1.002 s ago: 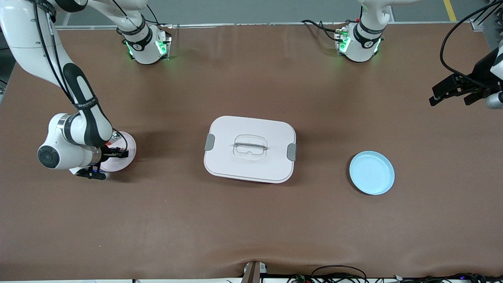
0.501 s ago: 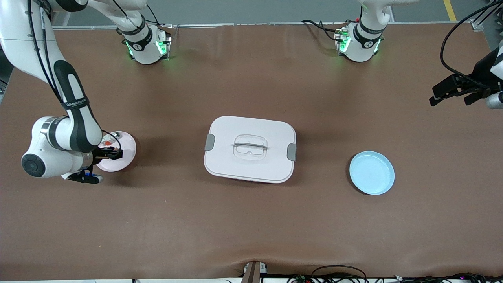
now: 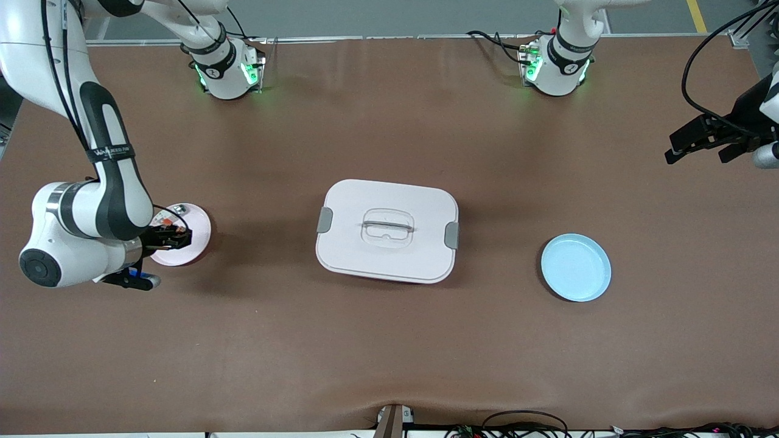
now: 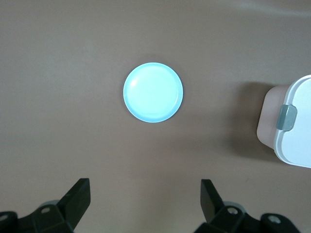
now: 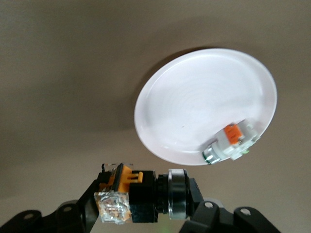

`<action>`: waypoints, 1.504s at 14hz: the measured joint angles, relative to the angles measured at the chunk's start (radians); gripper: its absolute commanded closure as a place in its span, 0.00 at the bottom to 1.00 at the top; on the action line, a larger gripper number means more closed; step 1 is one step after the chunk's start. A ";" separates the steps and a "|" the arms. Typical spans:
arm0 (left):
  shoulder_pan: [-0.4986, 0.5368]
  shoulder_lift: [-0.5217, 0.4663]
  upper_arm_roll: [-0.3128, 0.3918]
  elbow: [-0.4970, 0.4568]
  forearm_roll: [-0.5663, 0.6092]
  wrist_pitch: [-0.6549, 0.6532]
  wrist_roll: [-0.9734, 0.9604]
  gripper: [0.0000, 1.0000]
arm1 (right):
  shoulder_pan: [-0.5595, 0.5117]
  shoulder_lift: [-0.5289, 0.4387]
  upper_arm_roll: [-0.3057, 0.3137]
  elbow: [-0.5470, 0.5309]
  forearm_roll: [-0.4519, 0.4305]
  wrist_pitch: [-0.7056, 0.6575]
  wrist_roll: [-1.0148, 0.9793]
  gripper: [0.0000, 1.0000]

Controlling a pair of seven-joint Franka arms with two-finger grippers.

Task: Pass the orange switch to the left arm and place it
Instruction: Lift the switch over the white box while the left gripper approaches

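Observation:
My right gripper [image 3: 175, 238] is shut on the orange switch [image 3: 165, 233] and holds it over the edge of a pink plate [image 3: 196, 234] at the right arm's end of the table. In the right wrist view the switch [image 5: 143, 194] is a black block with orange parts and a round end, clamped between the fingers of the right gripper [image 5: 146, 198]. The white lidded box [image 3: 353, 243] sits mid-table. My left gripper [image 3: 684, 146] is open and empty, up over the table at the left arm's end; the left wrist view [image 4: 144, 188] shows its jaws wide apart.
A small white and silver item with an orange spot [image 5: 231, 143] lies in the pink plate [image 5: 204, 97]. A light blue plate [image 3: 576, 267] sits between the box and the left arm's end; the left wrist view shows it [image 4: 153, 92] and a corner of the box [image 4: 296, 131].
My right arm has drawn back toward its own end of the table with the switch held, from over the pink plate's middle to its edge. The left arm has not moved.

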 measured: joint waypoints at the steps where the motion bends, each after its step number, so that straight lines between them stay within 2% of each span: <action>1: 0.000 0.000 0.000 0.000 0.000 0.000 0.000 0.00 | 0.007 0.000 0.000 0.007 0.037 -0.015 0.018 1.00; 6: 0.000 0.000 0.000 0.000 0.000 0.000 0.000 0.00 | 0.016 0.000 0.000 0.024 0.160 -0.100 0.124 1.00; 12: -0.005 0.000 -0.010 0.002 -0.030 0.000 0.000 0.00 | 0.068 -0.005 0.016 0.057 0.337 -0.152 0.358 1.00; 14: -0.008 -0.001 -0.026 0.007 -0.092 0.000 0.000 0.00 | 0.087 -0.008 0.020 0.073 0.442 -0.170 0.450 1.00; 17: -0.010 -0.001 -0.038 0.009 -0.244 0.000 0.000 0.00 | 0.119 -0.015 0.022 0.086 0.585 -0.174 0.569 1.00; 21: -0.013 0.000 -0.106 0.009 -0.379 0.006 -0.004 0.00 | 0.199 -0.017 0.023 0.134 0.705 -0.171 0.732 1.00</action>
